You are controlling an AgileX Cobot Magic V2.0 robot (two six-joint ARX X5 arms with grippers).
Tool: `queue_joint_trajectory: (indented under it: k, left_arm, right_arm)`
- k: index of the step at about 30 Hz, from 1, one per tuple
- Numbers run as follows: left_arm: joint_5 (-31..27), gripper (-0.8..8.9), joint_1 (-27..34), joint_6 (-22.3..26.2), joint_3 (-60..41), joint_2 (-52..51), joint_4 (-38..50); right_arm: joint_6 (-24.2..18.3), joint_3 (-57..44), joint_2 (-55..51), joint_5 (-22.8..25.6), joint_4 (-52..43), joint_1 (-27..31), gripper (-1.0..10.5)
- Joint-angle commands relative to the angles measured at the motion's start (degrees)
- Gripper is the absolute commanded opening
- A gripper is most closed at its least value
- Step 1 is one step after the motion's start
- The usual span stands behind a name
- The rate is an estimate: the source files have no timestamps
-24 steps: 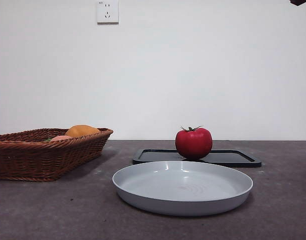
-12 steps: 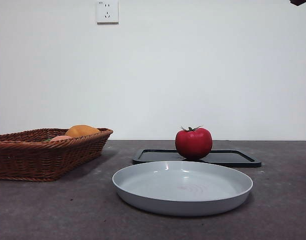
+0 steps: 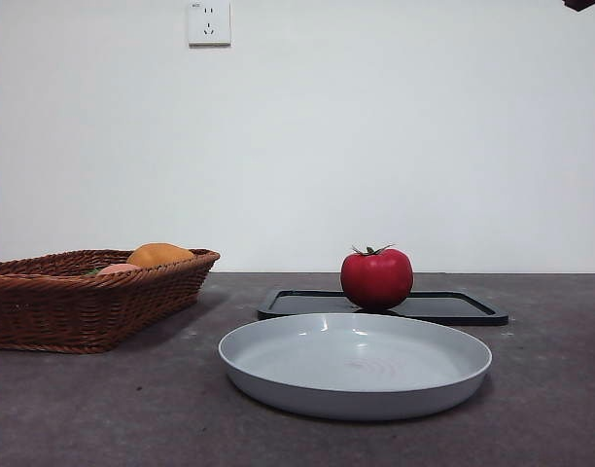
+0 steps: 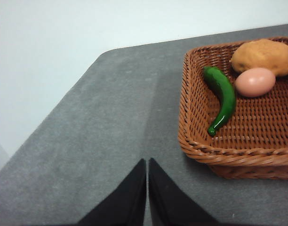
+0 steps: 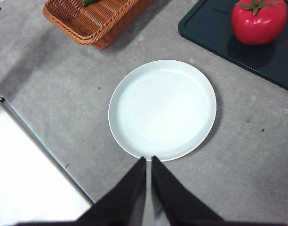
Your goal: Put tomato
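A red tomato (image 3: 376,278) with a green stem sits upright on a flat black tray (image 3: 453,308), untouched, with nothing gripping it. From the right gripper (image 5: 148,162), the tomato (image 5: 258,21) lies well ahead and off to one side, beyond a grey plate (image 5: 134,141) that sits directly under and just in front of the closed jaw tips. The tomato is round, so it has no long axis to line up with; a grasp from above would meet the stem first. The right gripper hangs high over the table with its two black jaws pressed together, holding nothing, and looks down at the near rim of the plate. The left gripper (image 4: 147,165) is farther from the tomato: its view shows only bare table and, ahead and to one side, a wicker basket (image 4: 196,141) holding an orange fruit (image 4: 262,55), a pink fruit (image 4: 254,81) and a green pepper (image 4: 221,96). Its jaws are also together and empty. The right arm looks the nearer one for the reach; it would need to open its jaws, travel across the plate to the tray, and descend over the tomato.
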State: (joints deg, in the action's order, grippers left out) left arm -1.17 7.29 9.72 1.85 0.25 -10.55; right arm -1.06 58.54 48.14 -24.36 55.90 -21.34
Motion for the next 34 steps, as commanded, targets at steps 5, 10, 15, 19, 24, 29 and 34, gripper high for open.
queue_joint_trajectory:
  k: [5, 10, 15, 19, 24, 29, 34]
  left_arm:
    - [0.0, 0.07, 0.2, -2.3, -1.2, -0.1, -0.4]
    - [0.0, 0.07, 0.2, -2.3, -1.2, -0.1, -0.3]
    - [0.0, 0.07, 0.2, -2.3, -1.2, -0.1, -0.3]
    - [0.0, 0.07, 0.2, -2.3, -1.2, -0.1, -0.4]
    - [0.0, 0.07, 0.2, -2.3, -1.2, -0.1, -0.3]
    - [0.0, 0.07, 0.2, -2.3, -1.2, -0.1, -0.3]
    - [0.0, 0.07, 0.2, -2.3, -1.2, -0.1, -0.3]
  right_arm:
    - [0.4, 0.4, 0.4, -0.2, -0.6, -0.3, 0.1]
    - [0.4, 0.4, 0.4, -0.2, -0.6, -0.3, 0.1]
    - [0.4, 0.4, 0.4, -0.2, -0.6, -0.3, 0.1]
    - [0.4, 0.4, 0.4, -0.2, -0.6, -0.3, 0.1]
    - [0.0, 0.4, 0.3, -0.2, -0.4, -0.3, 0.1]
    - [-2.6, -0.6, -2.1, 3.5, -6.1, 4.4, 0.1]
    - [-2.8, -10.0, -11.0, 1.9, -22.5, 15.3, 0.1]
